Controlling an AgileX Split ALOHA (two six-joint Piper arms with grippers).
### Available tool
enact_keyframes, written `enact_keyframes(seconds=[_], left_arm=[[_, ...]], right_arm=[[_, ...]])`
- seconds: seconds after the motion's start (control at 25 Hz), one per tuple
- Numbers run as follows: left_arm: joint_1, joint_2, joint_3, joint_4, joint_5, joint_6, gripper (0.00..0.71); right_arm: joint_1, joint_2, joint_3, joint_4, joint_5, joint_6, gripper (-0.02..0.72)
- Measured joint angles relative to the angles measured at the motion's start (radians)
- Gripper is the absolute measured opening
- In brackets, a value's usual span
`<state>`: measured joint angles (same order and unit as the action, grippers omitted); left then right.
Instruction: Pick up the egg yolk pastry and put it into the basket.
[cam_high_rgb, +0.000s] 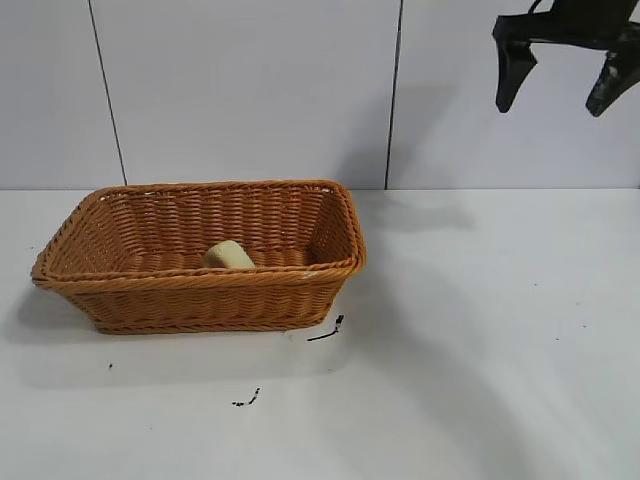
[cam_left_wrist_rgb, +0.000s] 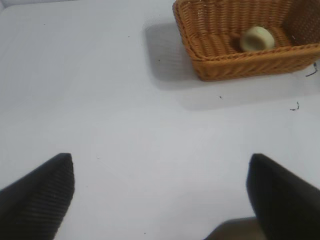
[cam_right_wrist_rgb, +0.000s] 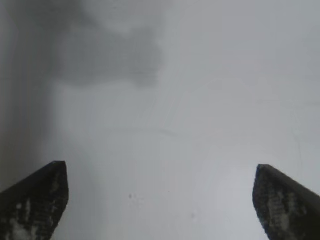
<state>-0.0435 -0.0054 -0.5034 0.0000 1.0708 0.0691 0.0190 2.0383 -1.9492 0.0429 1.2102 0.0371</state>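
Pastry sits in basket; only exterior view shows right hand spread empty above.

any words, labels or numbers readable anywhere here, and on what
None: no words, labels, brands or numbers can be read in any view.
The basket, the egg yolk pastry inside it and both grippers are unmarked.
The small black marks on the table near the basket are scribbles, not letters.

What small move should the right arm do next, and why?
Probably only retreat to rest: the egg yolk pastry already lies inside the basket, and the right pincer hangs open and empty, high above the table, away from the basket.
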Motion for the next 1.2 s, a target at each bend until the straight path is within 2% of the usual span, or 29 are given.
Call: enact_keyframes(seconds=[0.72,1.0,1.2], left_arm=[[0.000,0.000,0.000,0.000,0.000,0.000,0.696],[0.000,0.000,0.000,0.000,0.000,0.000,0.696],[0.000,0.000,0.000,0.000,0.000,0.000,0.696]], right_arm=[[0.000,-0.976,1.004,-0.002,-0.002,-0.046,0.693],[0.000,-1.420,1.341,-0.003,-0.115,-0.060,0.693],[0.000,-1.713,1.456,0.010,-0.161,-0.064,0.693]])
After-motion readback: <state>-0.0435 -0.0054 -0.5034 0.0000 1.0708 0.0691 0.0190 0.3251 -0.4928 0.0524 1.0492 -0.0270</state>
